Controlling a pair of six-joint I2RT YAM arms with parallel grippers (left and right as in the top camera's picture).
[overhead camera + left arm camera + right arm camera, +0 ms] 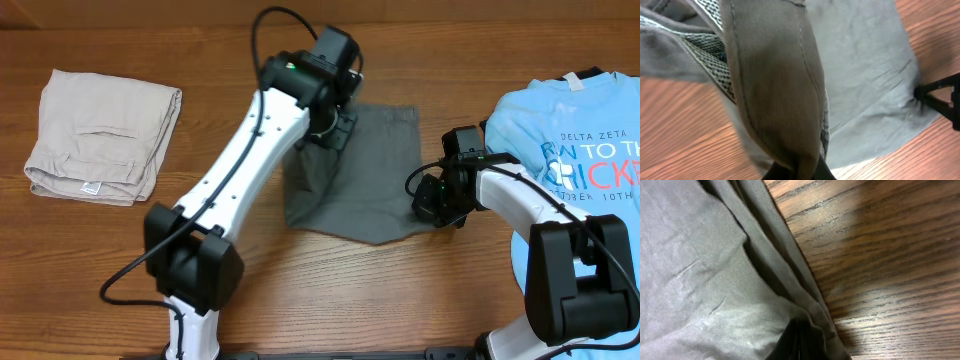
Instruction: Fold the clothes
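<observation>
Grey shorts (365, 185) mid-table (330, 300). My left gripper (335, 128) clamped on waistband (710, 55), far edge. My right gripper (432, 208) pinched shut on near-right corner. Step, I judge: first fold. Next needs only the left-held edge carried across, right gripper staying put.

**Dark grey shorts (365, 175) caught at two edges**

Plain dark grey woven cloth, lying mostly flat between the two grippers. One edge gathered into the closed left gripper (797, 172) and lifted in a thick fold, with a stitched seam and a patterned inner band showing just above the tips. Opposite corner pinched in the closed right gripper (799, 347), the hem creased into long ridges running away from it. Faint wrinkles across the flat part.
</observation>
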